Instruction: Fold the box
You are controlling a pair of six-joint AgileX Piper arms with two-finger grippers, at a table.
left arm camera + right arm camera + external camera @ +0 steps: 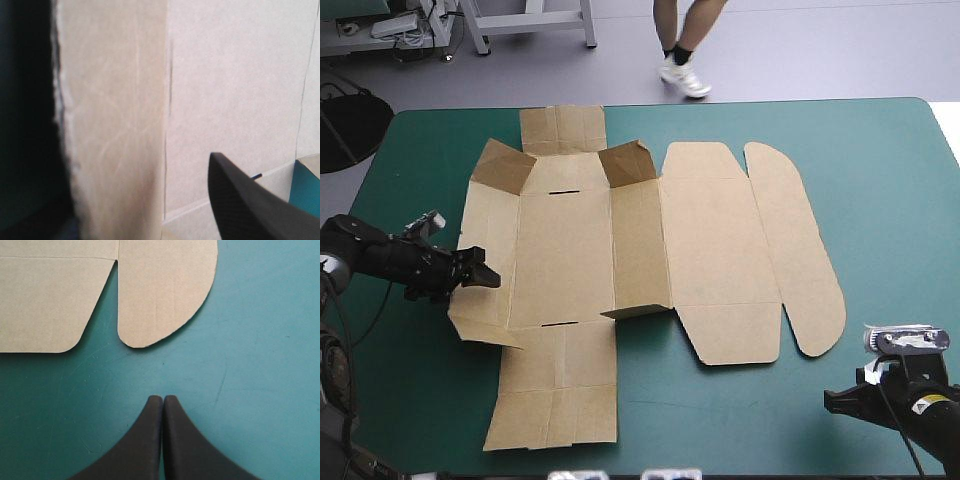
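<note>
- At the box's left edge, your left gripper sits over the side panel. Only one black finger shows, set off from the middle, so the jaws look parted; the raised board hides the other
- The box lies mostly flat across the middle of the teal-green cover, with two small flaps standing up toward the far edge
- Near the table's front right corner, your right gripper is pinched together on nothing, just short of the rounded lid flap
</note>
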